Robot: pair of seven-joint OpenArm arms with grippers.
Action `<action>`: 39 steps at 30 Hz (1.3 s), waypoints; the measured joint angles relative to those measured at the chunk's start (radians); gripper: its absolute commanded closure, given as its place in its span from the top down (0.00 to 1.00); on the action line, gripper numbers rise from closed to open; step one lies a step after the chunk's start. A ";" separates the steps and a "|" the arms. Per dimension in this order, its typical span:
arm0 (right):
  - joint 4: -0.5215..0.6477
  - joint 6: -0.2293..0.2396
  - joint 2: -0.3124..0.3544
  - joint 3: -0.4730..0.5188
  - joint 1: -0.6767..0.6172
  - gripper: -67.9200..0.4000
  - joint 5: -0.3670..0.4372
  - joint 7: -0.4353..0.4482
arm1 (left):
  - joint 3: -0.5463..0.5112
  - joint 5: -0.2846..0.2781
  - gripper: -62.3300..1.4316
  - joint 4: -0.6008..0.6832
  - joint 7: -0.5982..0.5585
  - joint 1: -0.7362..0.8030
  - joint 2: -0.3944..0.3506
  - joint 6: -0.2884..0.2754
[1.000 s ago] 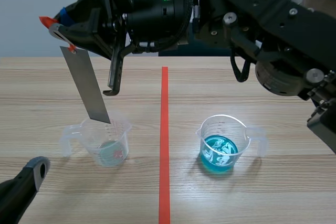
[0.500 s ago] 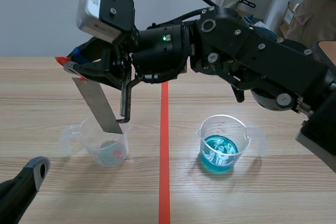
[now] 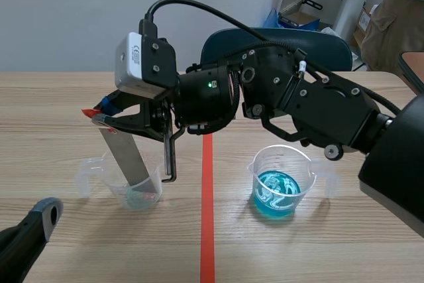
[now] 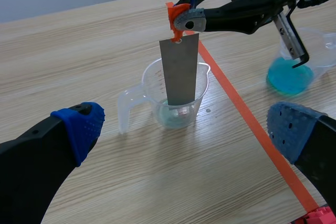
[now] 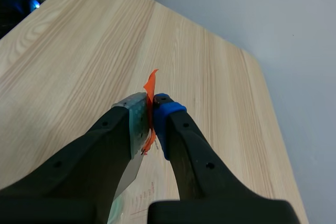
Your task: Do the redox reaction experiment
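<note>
The right gripper [image 5: 152, 113] was clamped on the orange-tagged top of a metal strip [image 3: 129, 157]. The strip tilted down, its lower end inside the clear cup [image 3: 134, 189], toward the tabletop's [image 3: 59, 104] near left. The blue cup [image 3: 281, 182] stood apart, right of the tape line [image 3: 207, 236]. The left gripper [image 4: 186, 127] gaped wide, empty, before these 2 cups.

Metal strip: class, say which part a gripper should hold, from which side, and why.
Grip the strip at its top end, beside the orange tag, coming from the side. It stands nearly upright with its lower end inside the beaker, so only the top is free, and its flat faces suit a pinch. The right gripper holds it so.
</note>
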 measured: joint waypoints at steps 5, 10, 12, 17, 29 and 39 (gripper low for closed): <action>-0.040 -0.060 -0.007 -0.028 0.000 0.02 -0.077 0.077 | 0.000 0.000 1.00 0.000 0.000 0.000 0.000 0.000; -0.051 -0.129 -0.021 -0.039 0.000 0.02 -0.088 0.077 | 0.000 0.000 1.00 0.000 0.000 0.000 0.000 0.000; -0.051 -0.142 -0.019 -0.039 0.000 0.02 -0.088 0.072 | 0.000 0.000 1.00 0.000 0.000 0.000 0.000 0.000; -0.051 -0.141 -0.019 -0.039 0.000 0.02 -0.106 0.089 | 0.000 0.000 1.00 0.000 0.000 0.000 0.000 0.000; -0.051 -0.139 -0.019 -0.039 0.000 0.32 -0.114 0.095 | 0.000 0.000 1.00 0.000 0.000 0.000 0.000 0.000; -0.051 -0.085 -0.019 -0.039 0.000 1.00 -0.114 0.096 | 0.000 0.000 1.00 0.000 0.000 0.000 0.000 0.000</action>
